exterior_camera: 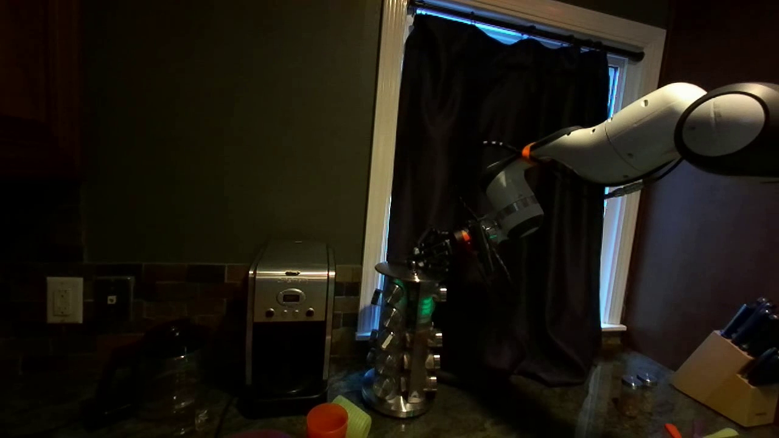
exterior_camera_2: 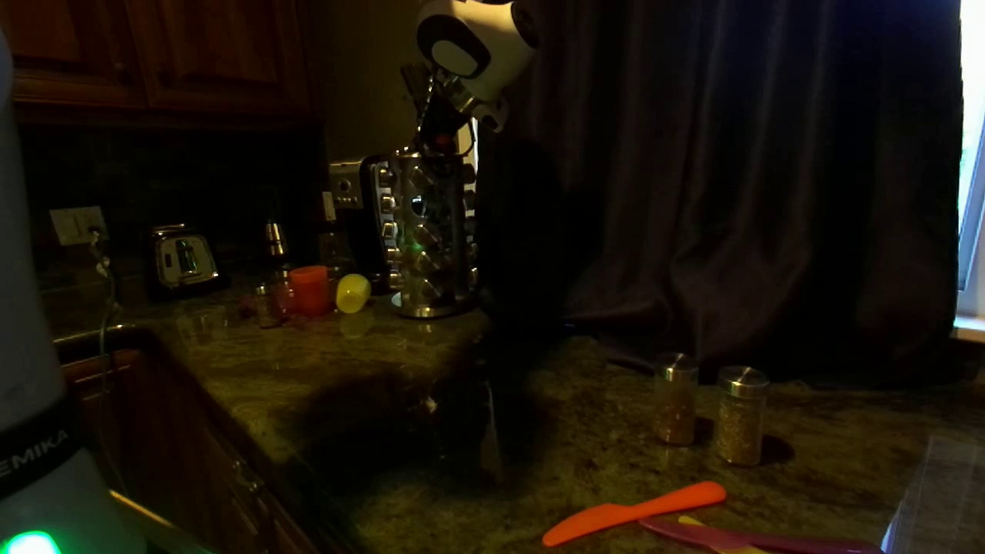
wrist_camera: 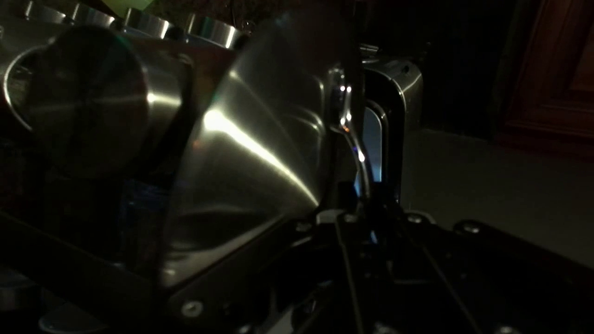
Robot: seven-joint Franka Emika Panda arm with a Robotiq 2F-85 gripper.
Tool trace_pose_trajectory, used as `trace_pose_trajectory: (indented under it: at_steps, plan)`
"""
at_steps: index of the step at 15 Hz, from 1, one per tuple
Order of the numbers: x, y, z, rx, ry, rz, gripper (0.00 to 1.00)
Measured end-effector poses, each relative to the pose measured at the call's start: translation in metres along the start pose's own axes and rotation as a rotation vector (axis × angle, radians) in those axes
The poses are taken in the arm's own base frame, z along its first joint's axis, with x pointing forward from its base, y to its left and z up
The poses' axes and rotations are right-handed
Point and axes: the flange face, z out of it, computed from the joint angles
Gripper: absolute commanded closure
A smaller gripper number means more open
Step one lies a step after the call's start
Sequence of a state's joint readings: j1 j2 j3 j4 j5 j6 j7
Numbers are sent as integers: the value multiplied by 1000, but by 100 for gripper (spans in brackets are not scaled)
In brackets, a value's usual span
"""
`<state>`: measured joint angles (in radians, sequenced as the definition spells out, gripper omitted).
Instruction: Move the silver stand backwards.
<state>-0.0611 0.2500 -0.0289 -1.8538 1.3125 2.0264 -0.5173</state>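
The silver stand (exterior_camera: pixel 406 344) is a tall round metal rack holding several jars with shiny lids, upright on the counter. It shows in both exterior views, also here (exterior_camera_2: pixel 431 231). In the wrist view its shiny round top (wrist_camera: pixel 264 139) fills the middle, with a thin curved handle (wrist_camera: pixel 355 141) on it. My gripper (wrist_camera: pixel 357 199) has its fingers close together around this handle. In an exterior view the gripper (exterior_camera: pixel 419 257) is at the stand's top, reaching in from the curtain side. The fingertips are dark, and their exact contact is hard to see.
A silver-and-black coffee maker (exterior_camera: pixel 292 286) stands beside the stand. An orange cup (exterior_camera: pixel 327 420) and a yellow-green cup (exterior_camera_2: pixel 353 293) lie near its base. A dark curtain (exterior_camera: pixel 517 292) hangs close by. Two spice jars (exterior_camera_2: pixel 741 419), an orange knife (exterior_camera_2: pixel 635 513) and a knife block (exterior_camera: pixel 724 380) are farther along.
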Motion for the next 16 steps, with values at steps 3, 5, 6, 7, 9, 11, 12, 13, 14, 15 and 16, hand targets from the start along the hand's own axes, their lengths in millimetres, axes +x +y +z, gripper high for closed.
trace_pose_trajectory:
  at_steps: [3, 5, 6, 7, 9, 11, 12, 13, 14, 15, 16]
  plan:
    - [5, -2, 5, 2, 5, 15, 97]
    - [5, -4, 10, -1, 8, 19, 97]
    - [5, -6, 13, -3, 10, 20, 97]
    - [5, -8, 17, -4, 10, 19, 97]
    - [5, -12, 23, -6, 11, 15, 97]
    - [4, -15, 30, -4, 14, 16, 97]
    - [4, -17, 34, -3, 13, 15, 97]
    - [3, -18, 38, -2, 14, 14, 97]
    - [2, -20, 41, -2, 19, 14, 97]
    - [1, -21, 43, -1, 24, 17, 97]
    - [1, -22, 45, 0, 29, 20, 97]
